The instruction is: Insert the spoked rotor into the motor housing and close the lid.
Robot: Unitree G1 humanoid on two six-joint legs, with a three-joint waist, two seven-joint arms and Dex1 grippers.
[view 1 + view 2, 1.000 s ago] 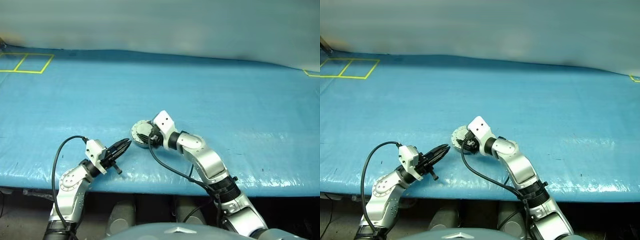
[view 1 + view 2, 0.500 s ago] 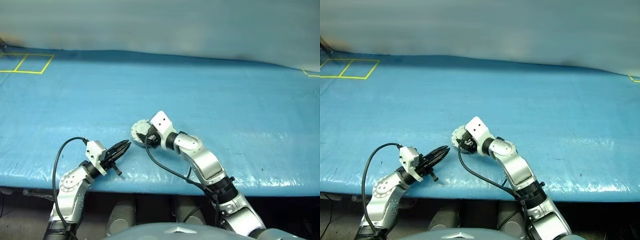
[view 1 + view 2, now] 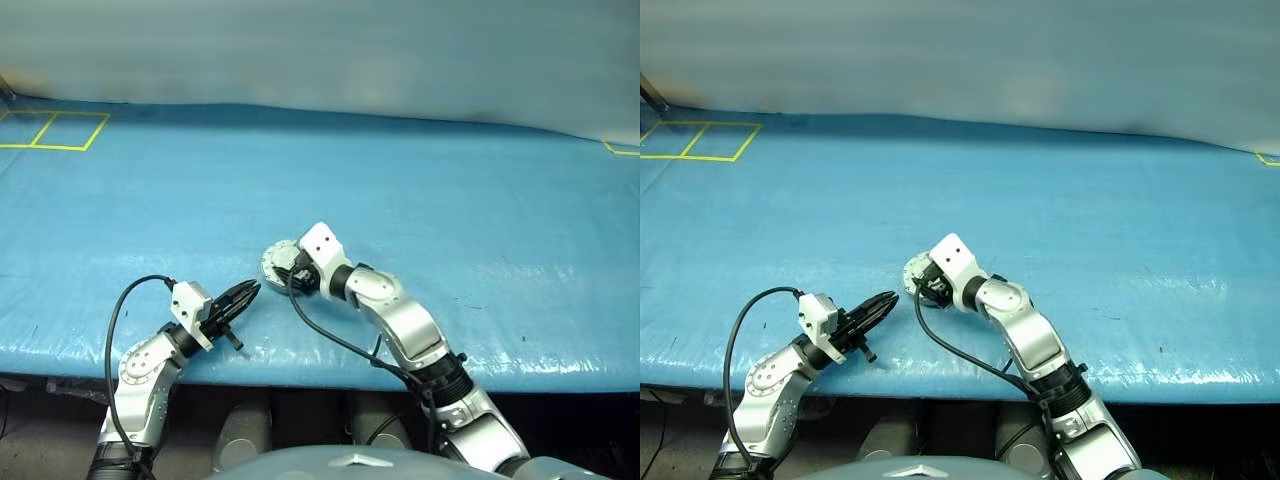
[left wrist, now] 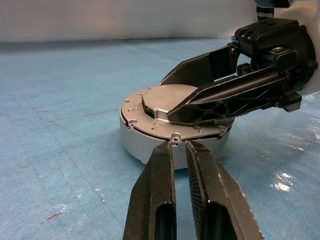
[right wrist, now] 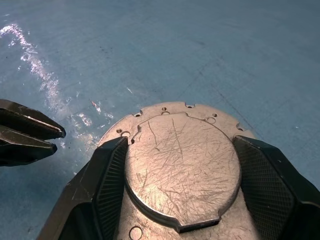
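Head eyes look forward-down over my arms across blue table (image 3: 450, 200), far off. My left wrist camera faces level along fingers, close to motor housing (image 4: 150, 137). Right wrist camera looks down on lid (image 5: 182, 165), closer. All share housing.

Even, bright light — white glare on the blue sheet (image 3: 560, 345) — far wall softly blurred.

The closed lid (image 5: 182, 167) hides the motor housing's (image 4: 150, 145) inside (windings included).
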